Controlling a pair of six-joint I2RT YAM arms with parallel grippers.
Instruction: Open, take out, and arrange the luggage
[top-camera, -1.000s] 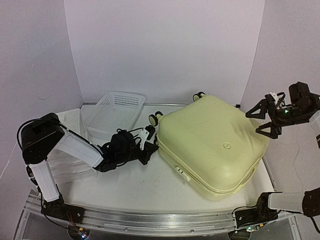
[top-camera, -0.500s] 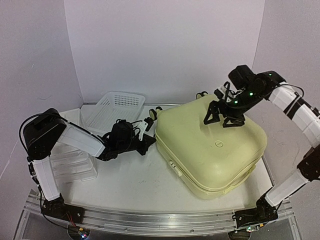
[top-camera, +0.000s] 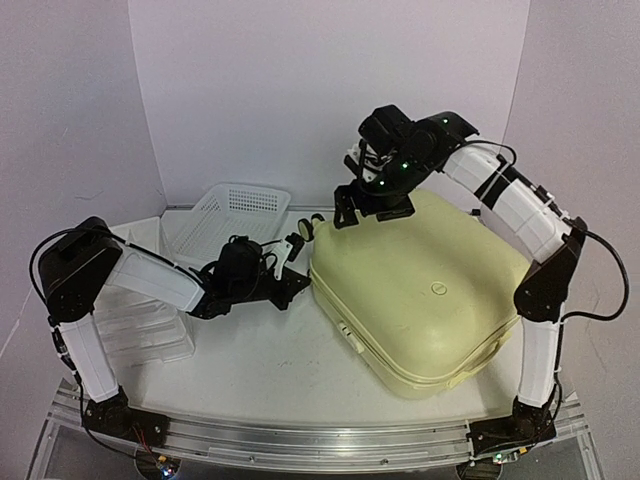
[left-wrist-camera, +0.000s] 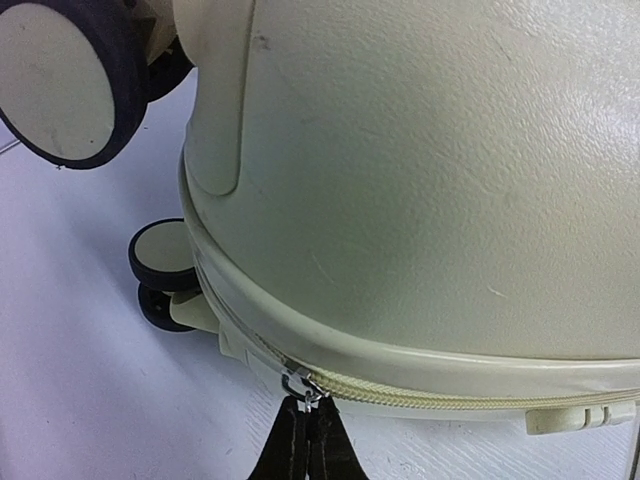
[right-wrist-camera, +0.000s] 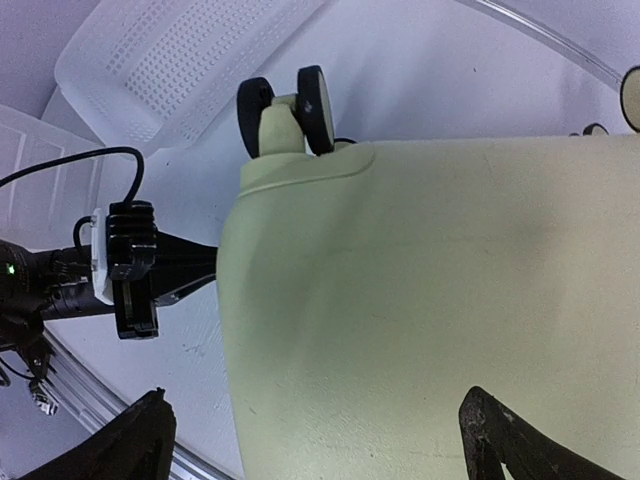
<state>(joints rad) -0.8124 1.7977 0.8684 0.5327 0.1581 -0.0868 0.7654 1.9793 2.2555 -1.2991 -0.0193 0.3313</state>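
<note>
1. Top external view: a white plastic drawer organizer (top-camera: 150, 325) sits at the left edge of the tabletop. Just behind it, a white mesh basket (top-camera: 235, 218) sits toward the far left corner.
2. The left gripper (top-camera: 297, 287) reaches low across the middle of the tabletop to the left side of the luggage (top-camera: 420, 290). In the left wrist view its black fingers (left-wrist-camera: 295, 445) are pressed together, pinching the zipper pull (left-wrist-camera: 300, 384) on the zipper seam (left-wrist-camera: 450, 393).
3. The luggage lies flat and zipped shut on the right half of the tabletop, reaching close to the right edge. Its wheels (right-wrist-camera: 290, 105) point toward the far edge, near the basket.
4. The right gripper (top-camera: 370, 212) hangs over the luggage's far left corner, close to the wheels. In the right wrist view its fingers (right-wrist-camera: 135, 445) are spread wide, with the pale yellow shell showing between them.
</note>
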